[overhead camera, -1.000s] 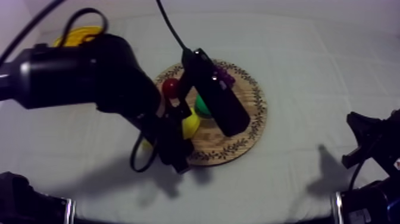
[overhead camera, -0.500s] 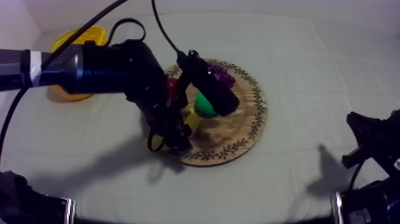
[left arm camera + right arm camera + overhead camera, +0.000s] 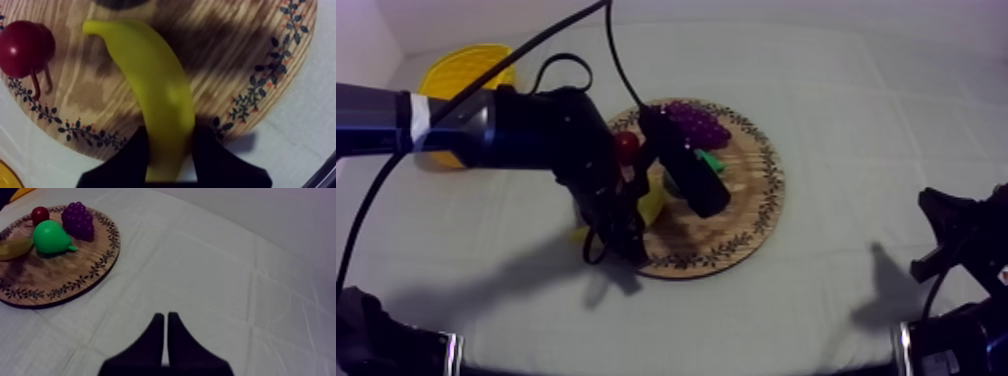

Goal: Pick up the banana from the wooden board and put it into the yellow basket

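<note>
You'll find the wooden board (image 3: 751, 215) at the centre of the top view and the yellow basket (image 3: 461, 68) at its upper left. The banana (image 3: 160, 95) lies on the board's left edge, with your left gripper (image 3: 170, 150) clamped round its end. Your right gripper (image 3: 165, 319) has its fingers pressed together.

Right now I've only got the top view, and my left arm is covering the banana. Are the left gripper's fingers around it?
Observer: Yes. In the left wrist view the left gripper is shut on the banana, with one finger against each side of its near end.
Operator: Where does that end sit?
Observer: It reaches past the rim of the wooden board, over the cloth.
Operator: And the right gripper?
Observer: The right wrist view shows the right gripper shut on nothing, fingers together, over the cloth and apart from the wooden board.
</note>
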